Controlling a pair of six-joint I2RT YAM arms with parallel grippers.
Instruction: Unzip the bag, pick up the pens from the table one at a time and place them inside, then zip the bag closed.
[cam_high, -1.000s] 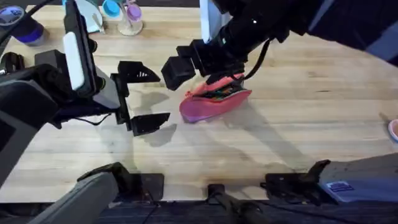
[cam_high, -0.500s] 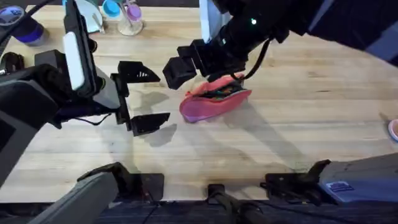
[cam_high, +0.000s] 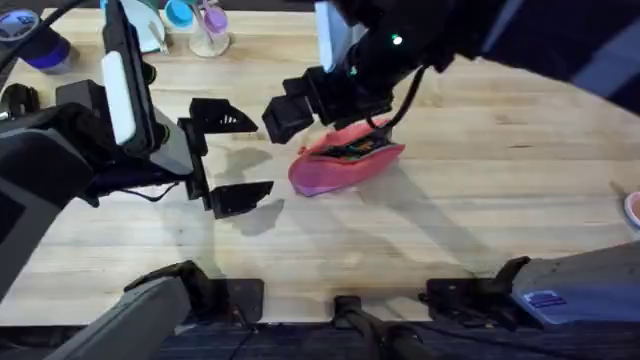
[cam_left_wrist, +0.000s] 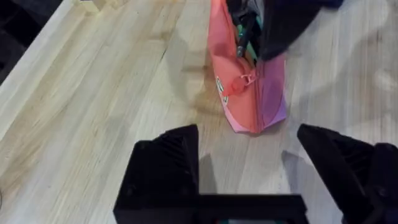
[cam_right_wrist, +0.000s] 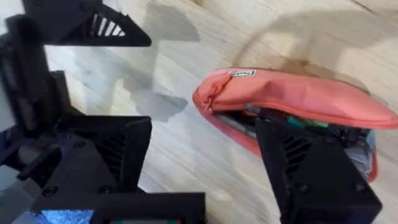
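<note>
Pink bag sits mid-table, unzipped, pens inside. Right end effector gapes empty above; left end effector open too. Pinch the pull, zip slowly.

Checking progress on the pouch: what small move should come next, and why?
Probably lower the right tool to the pink pouch. The pouch gapes open with pens inside, so zipping looks next; the open left tool waits beside its zipper pull.
</note>
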